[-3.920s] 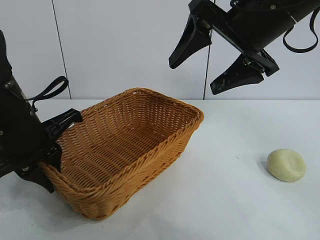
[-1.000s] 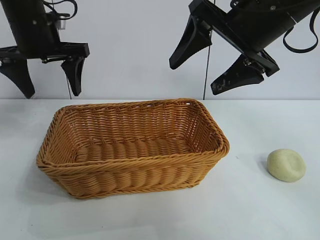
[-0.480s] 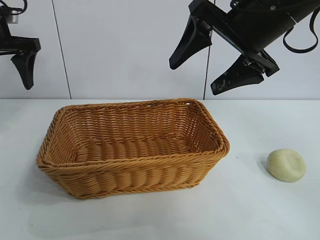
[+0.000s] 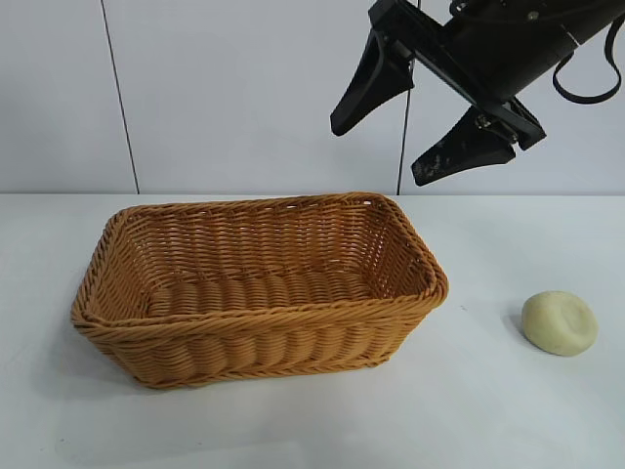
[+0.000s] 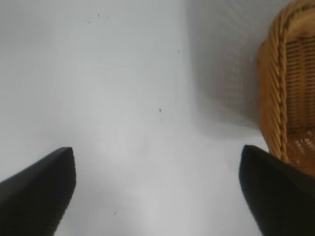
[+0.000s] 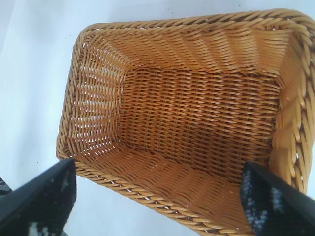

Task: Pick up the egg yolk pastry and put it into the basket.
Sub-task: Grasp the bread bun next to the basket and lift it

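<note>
Our left pincer (image 5: 157, 191) has left the outside view, wide open and empty beside the basket (image 4: 259, 283). Our right pincer (image 4: 402, 125) hangs open above it; the pastry (image 4: 559, 322) sits on the worktop (image 4: 488, 410).

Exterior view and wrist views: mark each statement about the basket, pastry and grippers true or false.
1. The egg yolk pastry lies inside the basket. False: it sits on the table, to the basket's right.
2. The basket holds nothing. True.
3. The right gripper hangs open above the basket. True.
4. The left gripper grips the basket's rim. False: it is open over bare table beside the basket.
</note>
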